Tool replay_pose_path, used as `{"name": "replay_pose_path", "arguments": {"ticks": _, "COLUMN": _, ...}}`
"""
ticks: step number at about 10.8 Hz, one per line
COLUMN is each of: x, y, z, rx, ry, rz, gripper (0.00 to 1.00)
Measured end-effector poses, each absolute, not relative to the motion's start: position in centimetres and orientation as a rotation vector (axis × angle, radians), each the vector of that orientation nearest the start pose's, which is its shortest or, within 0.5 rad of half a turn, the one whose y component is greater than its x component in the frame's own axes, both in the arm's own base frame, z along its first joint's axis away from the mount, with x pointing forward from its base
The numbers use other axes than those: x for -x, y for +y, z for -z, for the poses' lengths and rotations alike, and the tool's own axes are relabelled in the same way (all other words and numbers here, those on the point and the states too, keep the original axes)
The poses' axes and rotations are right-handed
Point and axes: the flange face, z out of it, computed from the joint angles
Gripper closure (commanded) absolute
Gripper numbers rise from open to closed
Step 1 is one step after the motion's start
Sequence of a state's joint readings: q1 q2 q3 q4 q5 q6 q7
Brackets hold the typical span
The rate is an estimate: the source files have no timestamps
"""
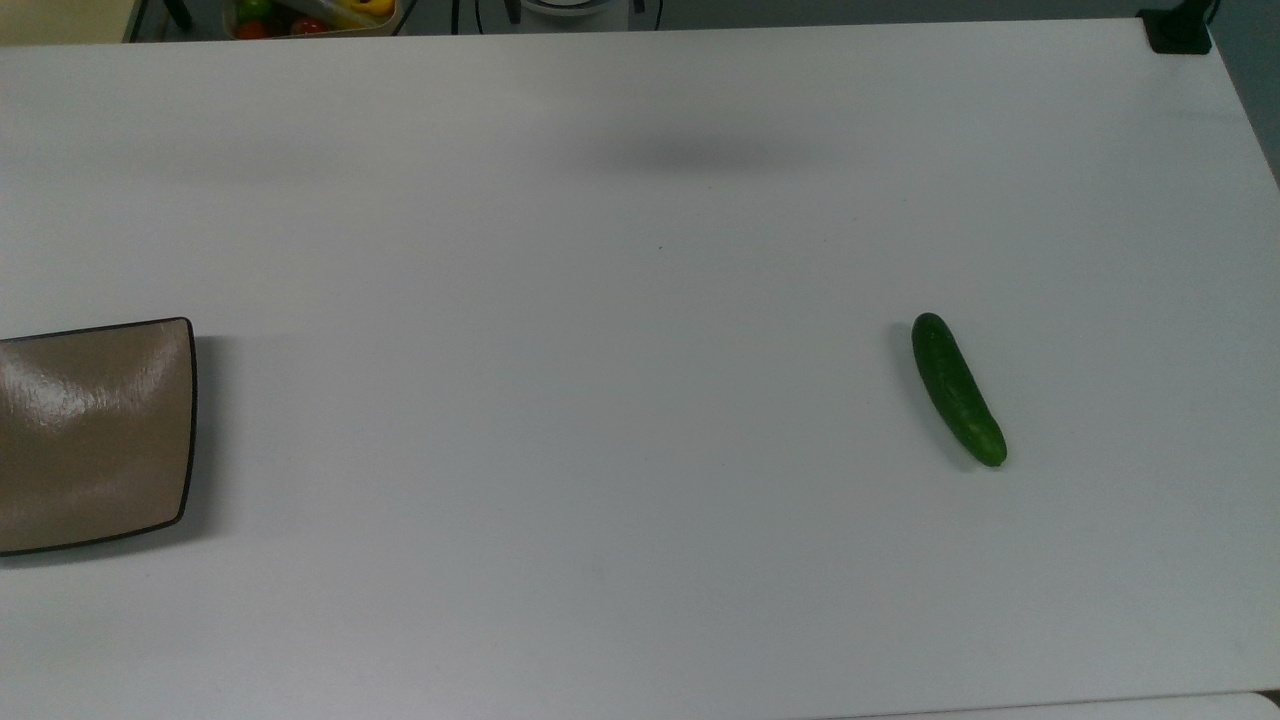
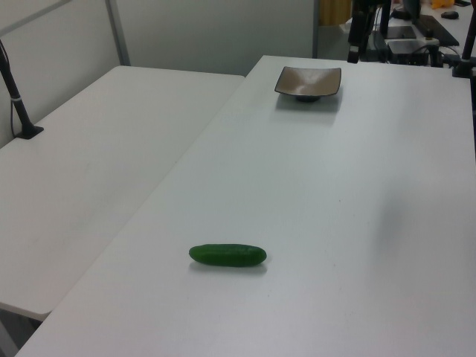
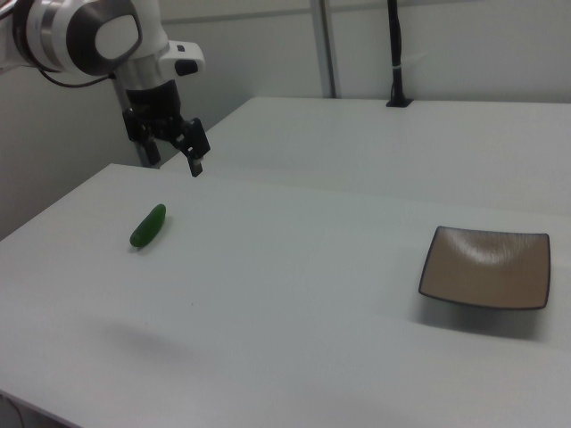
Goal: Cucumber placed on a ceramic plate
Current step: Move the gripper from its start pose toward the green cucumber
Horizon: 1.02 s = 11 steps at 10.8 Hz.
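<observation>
On the white table (image 1: 620, 420) the cucumber (image 1: 958, 389) lies well apart from the plate (image 1: 95, 435). Our gripper (image 3: 191, 153) hangs above, empty, fingers wide open. We judge the cucumber light, firm, slippery: grasp mid-body.

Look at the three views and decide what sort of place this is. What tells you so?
Probably a robotics lab or test room, not a kitchen. A robot arm's gripper hangs above a bare white table; only a cucumber and a ceramic plate lie on it; poles and cables stand around the edges.
</observation>
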<state>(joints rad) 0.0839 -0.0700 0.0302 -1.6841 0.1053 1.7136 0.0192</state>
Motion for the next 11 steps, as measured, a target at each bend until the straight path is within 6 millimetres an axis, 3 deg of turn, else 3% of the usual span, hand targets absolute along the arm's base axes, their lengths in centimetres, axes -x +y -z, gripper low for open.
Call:
{"name": "replay_pose_path", "arguments": {"ticks": 8, "x": -54.24, "y": 7.20, "z": -61.77, "rx": 3.037, "ry": -0.148, "rz": 0.132, "gripper": 0.00}}
{"name": "replay_pose_path", "arguments": {"ticks": 11, "x": -54.15, "y": 8.02, "z": -61.65, "rx": 3.036, "ry": -0.171, "rz": 0.128, "gripper": 0.00}}
